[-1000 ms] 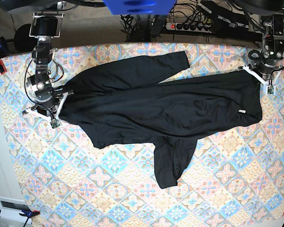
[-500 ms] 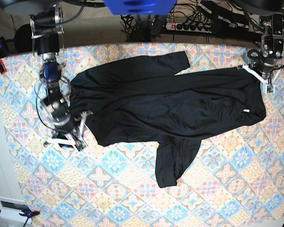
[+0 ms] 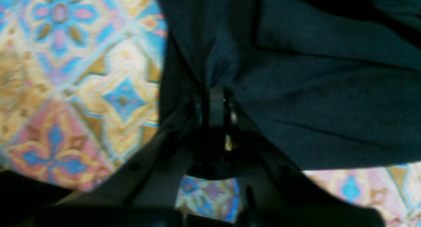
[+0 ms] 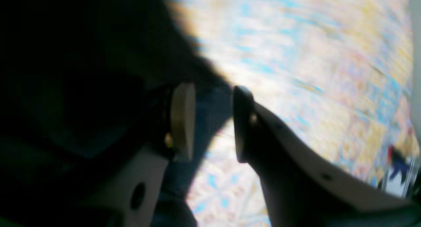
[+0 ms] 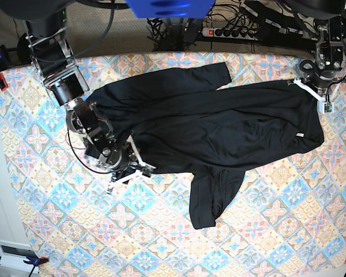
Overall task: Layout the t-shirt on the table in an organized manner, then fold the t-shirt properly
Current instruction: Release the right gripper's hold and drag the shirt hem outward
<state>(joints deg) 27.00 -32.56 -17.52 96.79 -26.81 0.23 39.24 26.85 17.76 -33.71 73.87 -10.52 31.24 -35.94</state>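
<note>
Black long-sleeved t-shirt (image 5: 219, 130) spread rumpled across the patterned table (image 5: 265, 231), one sleeve trailing forward

Right wrist view is motion-blurred: the table (image 4: 296, 56) pattern beyond the fingers (image 4: 182, 118) smears to pale streaks, and the t-shirt (image 4: 82, 72) left of them is a featureless dark mass running off the frame's left and top edges, so whether cloth between the fingers touches either pad can't be told. Left wrist view is soft too; the left gripper (image 3: 215, 100) fingertips are buried in bunched black fabric, their outlines lost against it, and the shirt runs off the top and right edges. In the base view the right gripper (image 5: 130, 167) sits at the shirt's lower left edge, too small to read any contact.
</note>
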